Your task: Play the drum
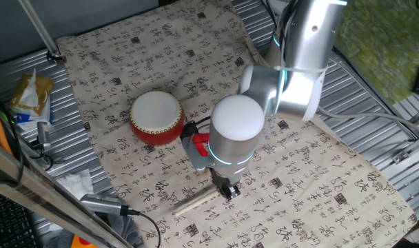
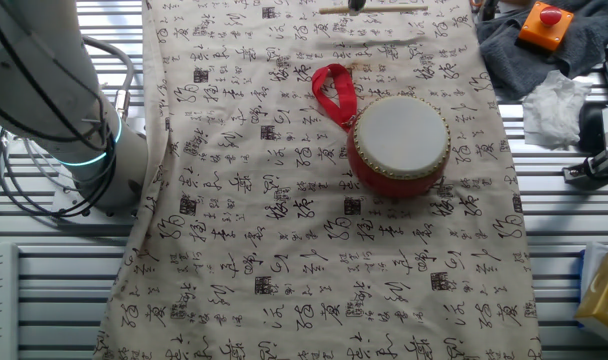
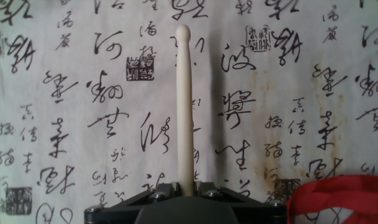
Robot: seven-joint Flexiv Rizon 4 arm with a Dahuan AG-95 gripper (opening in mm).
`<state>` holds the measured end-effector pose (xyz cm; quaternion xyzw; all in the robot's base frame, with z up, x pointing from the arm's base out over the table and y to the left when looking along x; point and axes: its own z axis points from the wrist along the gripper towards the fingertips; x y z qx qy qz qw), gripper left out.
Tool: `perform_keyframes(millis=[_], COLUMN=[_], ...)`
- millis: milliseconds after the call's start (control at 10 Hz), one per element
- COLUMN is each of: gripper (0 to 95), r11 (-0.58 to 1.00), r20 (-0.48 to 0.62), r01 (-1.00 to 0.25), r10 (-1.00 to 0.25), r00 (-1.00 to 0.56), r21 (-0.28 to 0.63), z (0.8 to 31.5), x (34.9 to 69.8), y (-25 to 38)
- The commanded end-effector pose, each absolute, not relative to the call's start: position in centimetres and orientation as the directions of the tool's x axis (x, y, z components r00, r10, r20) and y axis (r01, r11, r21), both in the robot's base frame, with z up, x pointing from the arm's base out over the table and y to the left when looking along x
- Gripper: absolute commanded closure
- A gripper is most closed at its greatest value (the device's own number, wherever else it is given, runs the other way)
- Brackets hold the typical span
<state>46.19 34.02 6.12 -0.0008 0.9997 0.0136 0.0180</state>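
Hand (image 1: 228, 189) is low over the worktop (image 1: 320, 172), fingers pointing down at the calligraphy-print cloth (image 1: 127, 69). It's clamped on the near end of a thin light wooden stick (image 3: 184, 106): in the hand view the stick runs straight out from between the closed fingers, rounded tip at the far end, casting a shadow on the cloth just to its right. In one fixed view the stick (image 1: 194, 203) sticks out sideways from the hand, lying low along the cloth. Drum (image 1: 156, 118) sits upright on the cloth, apart from the hand, off to the side of the arm's wrist, white skin up. Its red ribbon loop (image 2: 333, 93) trails on the cloth toward the hand; a bit of red shows at the hand view's lower right corner.
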Motion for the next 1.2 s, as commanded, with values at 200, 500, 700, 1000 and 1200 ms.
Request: perform_keyframes(millis=[200,500,700,1000,1200], gripper=[95.0,95.0,95.0,95.0,95.0], r11=[1.000,1.000,0.999,0.999,0.999], r20=[-0.044,-0.061,-0.064,-0.068,-0.072], r01=[-0.001,-0.014,-0.022,-0.027,-0.029], r10=[0.000,-0.012,-0.020,-0.026,-0.028], r00=[-0.999,-0.998,-0.998,-0.997,-0.997], r21=[0.028,0.027,0.025,0.022,0.022], z=[5.3,3.9,3.4,2.7,2.3], x=[46.2,46.0,45.9,45.9,45.8], y=[34.0,34.0,34.1,34.1,34.2])
